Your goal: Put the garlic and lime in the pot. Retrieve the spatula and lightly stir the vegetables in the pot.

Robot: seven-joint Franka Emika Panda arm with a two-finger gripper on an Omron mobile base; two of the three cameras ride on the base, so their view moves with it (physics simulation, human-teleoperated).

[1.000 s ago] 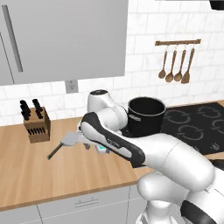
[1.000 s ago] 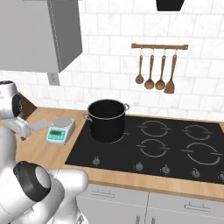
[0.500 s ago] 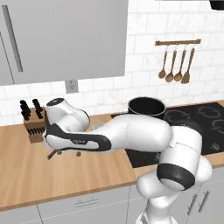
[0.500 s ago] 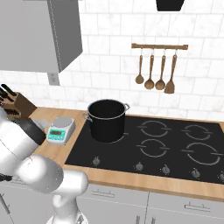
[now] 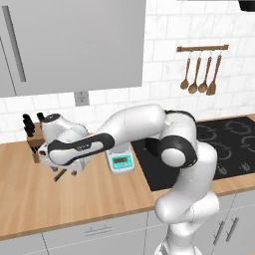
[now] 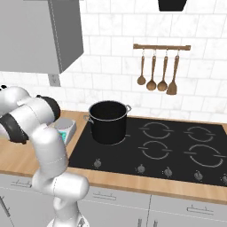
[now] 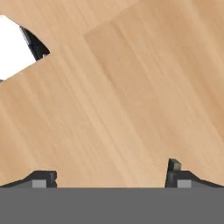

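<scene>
The claw (image 7: 109, 175) hangs released over the bare wooden surface (image 7: 131, 96), left of the scale (image 5: 121, 162).

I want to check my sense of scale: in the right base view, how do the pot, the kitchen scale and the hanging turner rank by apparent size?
1. pot
2. kitchen scale, partly hidden by the arm
3. hanging turner
</scene>
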